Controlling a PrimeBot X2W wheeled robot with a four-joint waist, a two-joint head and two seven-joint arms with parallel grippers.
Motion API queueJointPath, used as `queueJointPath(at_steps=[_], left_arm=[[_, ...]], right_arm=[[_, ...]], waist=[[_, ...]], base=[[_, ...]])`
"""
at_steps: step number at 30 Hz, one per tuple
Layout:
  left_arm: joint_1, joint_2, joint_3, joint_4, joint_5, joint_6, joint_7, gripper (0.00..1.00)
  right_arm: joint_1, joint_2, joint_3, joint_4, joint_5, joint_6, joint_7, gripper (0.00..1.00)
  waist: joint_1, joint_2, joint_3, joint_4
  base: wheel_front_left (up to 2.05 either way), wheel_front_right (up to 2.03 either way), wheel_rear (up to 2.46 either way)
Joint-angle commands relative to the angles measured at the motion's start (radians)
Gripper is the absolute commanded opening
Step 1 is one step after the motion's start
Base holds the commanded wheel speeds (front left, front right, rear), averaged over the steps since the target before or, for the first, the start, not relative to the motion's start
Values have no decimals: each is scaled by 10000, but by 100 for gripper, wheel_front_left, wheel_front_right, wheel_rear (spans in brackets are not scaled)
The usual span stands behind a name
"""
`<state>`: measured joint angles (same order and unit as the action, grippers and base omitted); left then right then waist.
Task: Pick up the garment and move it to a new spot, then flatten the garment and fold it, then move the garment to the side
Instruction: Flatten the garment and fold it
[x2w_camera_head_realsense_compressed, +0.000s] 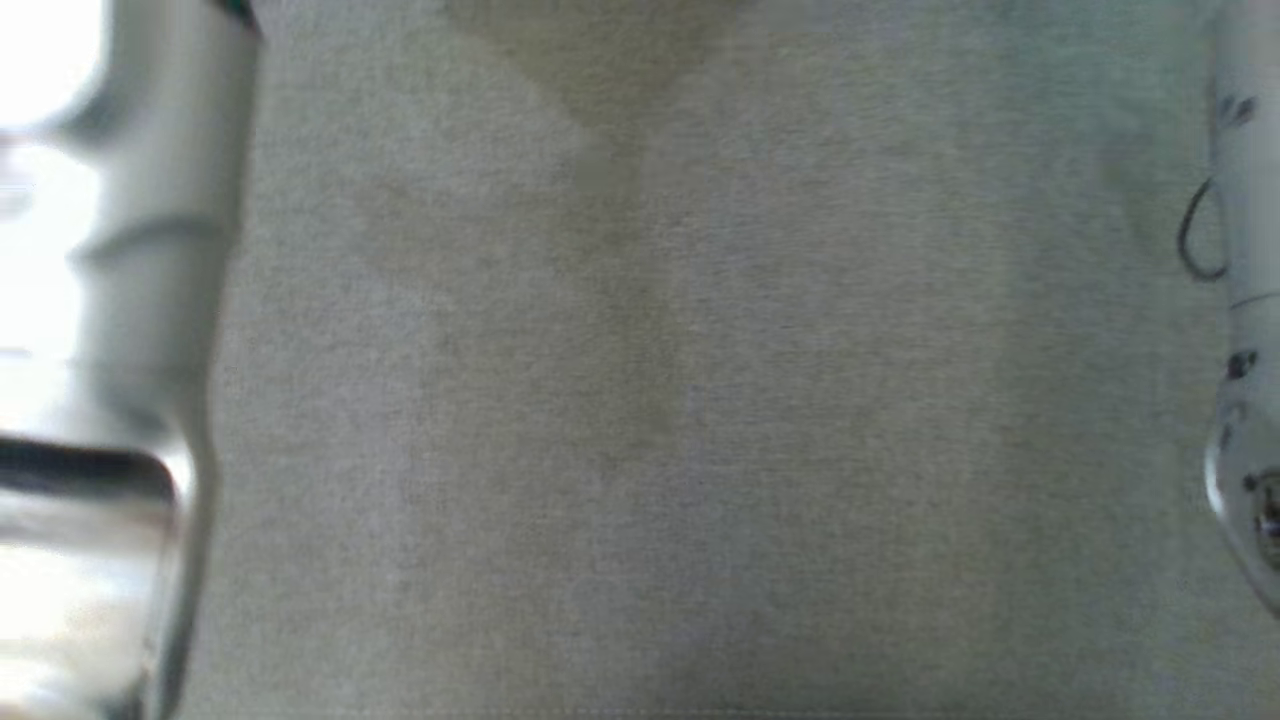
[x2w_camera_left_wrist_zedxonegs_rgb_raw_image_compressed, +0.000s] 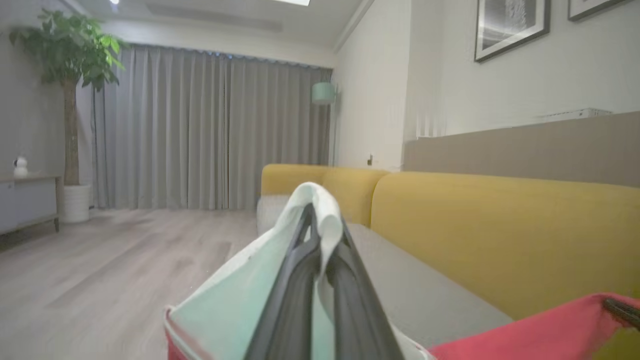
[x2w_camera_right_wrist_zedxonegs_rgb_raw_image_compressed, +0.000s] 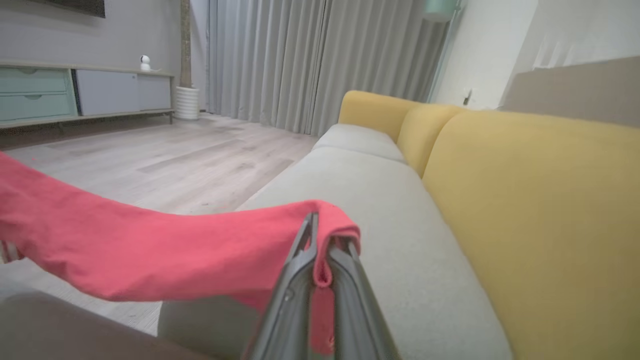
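Observation:
The garment (x2w_camera_right_wrist_zedxonegs_rgb_raw_image_compressed: 150, 250) is red with a pale mint and white part (x2w_camera_left_wrist_zedxonegs_rgb_raw_image_compressed: 225, 310), and it hangs stretched in the air between my two grippers. My left gripper (x2w_camera_left_wrist_zedxonegs_rgb_raw_image_compressed: 313, 220) is shut on the pale edge, which folds over its fingertips. A red edge is pinched in my right gripper (x2w_camera_right_wrist_zedxonegs_rgb_raw_image_compressed: 320, 235), which is shut, and the cloth sags away to the left of that view. The left wrist view also catches the right gripper (x2w_camera_left_wrist_zedxonegs_rgb_raw_image_compressed: 622, 310) at the lower right, holding the red cloth (x2w_camera_left_wrist_zedxonegs_rgb_raw_image_compressed: 550, 330). Both pale forearms (x2w_camera_head_realsense_compressed: 150, 300) (x2w_camera_head_realsense_compressed: 1245, 300) frame the head view.
Below me lies the grey sofa seat (x2w_camera_head_realsense_compressed: 650, 400), long and flat (x2w_camera_right_wrist_zedxonegs_rgb_raw_image_compressed: 400, 200). Its yellow backrest (x2w_camera_right_wrist_zedxonegs_rgb_raw_image_compressed: 540, 210) runs along one side. Beyond the seat's other edge is wooden floor (x2w_camera_left_wrist_zedxonegs_rgb_raw_image_compressed: 100, 260), with a potted plant (x2w_camera_left_wrist_zedxonegs_rgb_raw_image_compressed: 70, 100), grey curtains (x2w_camera_left_wrist_zedxonegs_rgb_raw_image_compressed: 210, 130) and a low cabinet (x2w_camera_right_wrist_zedxonegs_rgb_raw_image_compressed: 75, 95) far off.

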<state>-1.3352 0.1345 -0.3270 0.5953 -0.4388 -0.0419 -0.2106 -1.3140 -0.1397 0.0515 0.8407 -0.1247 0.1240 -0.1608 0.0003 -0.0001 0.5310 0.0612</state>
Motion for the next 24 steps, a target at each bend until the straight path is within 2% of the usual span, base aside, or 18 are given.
queueJointPath(at_steps=[1, 6, 11, 17, 22, 24], left_arm=[[596, 310, 179, -173, -182, -144, -254, 0], [2110, 205, 462, -545, -478, -354, -478, 0], [4528, 155, 1056, -2209, -548, -516, -506, 0], [7456, 223, 1826, -4473, -302, -504, -509, 0], [9614, 121, 1931, -5674, -316, -345, -508, 0], [10788, 103, 1875, -6303, -371, -199, -456, 0]], right_arm=[[316, 303, -9, 78, 94, 67, -424, 0], [1199, 351, -70, 545, 356, 67, -848, 0], [2740, 442, -174, 62, 827, 67, -996, 0], [4923, 536, -82, -1731, 1458, 67, -1006, 0], [7048, 550, -415, -3238, 1816, 67, -928, 0], [8461, 599, -638, -4430, 1909, 67, -575, 0]], waist=[[-3, 1, 225, 238], [-3, 1, 84, 263], [-3, 1, -458, 150], [-3, 1, -1297, 19], [-3, 1, -2210, 115], [-3, 1, -2796, 230]], base=[[0, 0, 0], [0, 0, 0], [0, 0, 0], [0, 0, 0], [0, 0, 0], [0, 0, 0]])
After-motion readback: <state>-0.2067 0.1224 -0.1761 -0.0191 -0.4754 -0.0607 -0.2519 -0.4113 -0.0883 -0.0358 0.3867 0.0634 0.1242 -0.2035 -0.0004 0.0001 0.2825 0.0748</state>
